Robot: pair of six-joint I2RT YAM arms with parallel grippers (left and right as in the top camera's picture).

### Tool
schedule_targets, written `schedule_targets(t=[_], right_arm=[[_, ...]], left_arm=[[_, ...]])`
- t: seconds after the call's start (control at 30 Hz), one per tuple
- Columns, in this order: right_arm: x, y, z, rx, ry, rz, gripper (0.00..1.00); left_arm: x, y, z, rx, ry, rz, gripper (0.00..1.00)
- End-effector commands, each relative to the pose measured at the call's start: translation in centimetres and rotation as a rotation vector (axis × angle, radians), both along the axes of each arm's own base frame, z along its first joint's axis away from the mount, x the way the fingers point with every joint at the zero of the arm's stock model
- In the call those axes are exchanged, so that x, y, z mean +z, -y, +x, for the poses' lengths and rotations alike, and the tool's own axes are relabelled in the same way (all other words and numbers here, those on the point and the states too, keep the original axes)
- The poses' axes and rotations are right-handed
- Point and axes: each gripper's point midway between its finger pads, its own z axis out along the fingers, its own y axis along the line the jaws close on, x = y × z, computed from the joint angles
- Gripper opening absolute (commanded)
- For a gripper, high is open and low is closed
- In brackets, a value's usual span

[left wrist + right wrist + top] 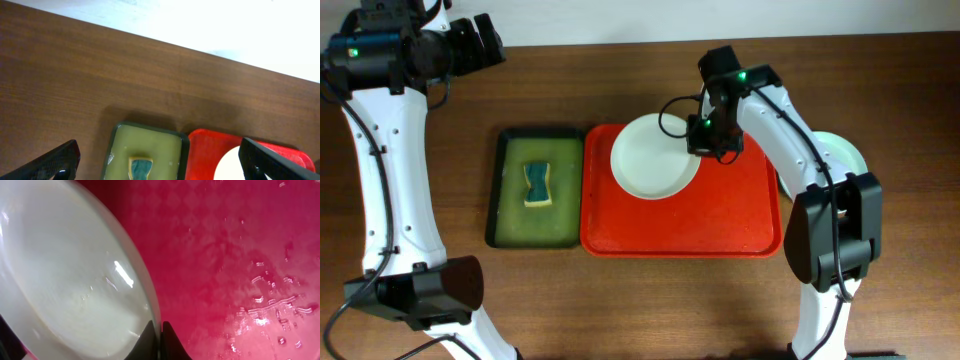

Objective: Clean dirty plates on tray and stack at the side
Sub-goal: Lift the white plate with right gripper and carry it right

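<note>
Right at the lens of the right wrist camera, the rim of the white plate (75,280) sits pinched between the two dark fingertips (172,340) of the right gripper (712,140), which are closed on that edge. This plate is held in the air above the red tray (740,225), over its far part, with its rim reaching a little over the tray's far edge. Beyond the right edge of the tray, partly hidden behind the right arm, one more plate seems to lie on the table, a pale green one; I cannot tell more about it. Just beside the left edge of the tray stands a dark green tray (510,200) with a blue and yellow sponge (539,185) in it. The left gripper (480,45) is well apart from the red tray, up at the far left, its fingers spread wide with nothing between them. I judge that the last plate is now being carried over to be stacked. The next move should keep holding it by the rim without slipping and carry it over the right edge of the tray.
</note>
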Motion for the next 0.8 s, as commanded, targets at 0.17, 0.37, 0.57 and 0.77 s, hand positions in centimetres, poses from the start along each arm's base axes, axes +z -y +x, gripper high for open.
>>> schedule_targets(t=[0.17,0.37,0.57,0.77], right_arm=[[1.8,4.0,-0.1,-0.059,0.054,0.008,0.04],[4.3,23.1,-2.0,-0.519,0.024,-0.011,0.04],[1.6,34.8,-8.6,-0.854,-0.071,-0.006,0.04],[-2.5,33.6,-10.3,-0.855,-0.134,0.011,0.04]], left_arm=[[-0.2,0.2,0.1,0.001,-0.003,-0.012,1.00],[-0.2,0.2,0.1,0.001,-0.003,-0.012,0.99],[-0.2,0.2,0.1,0.001,-0.003,-0.012,1.00],[-0.2,0.2,0.1,0.001,-0.003,-0.012,0.99]])
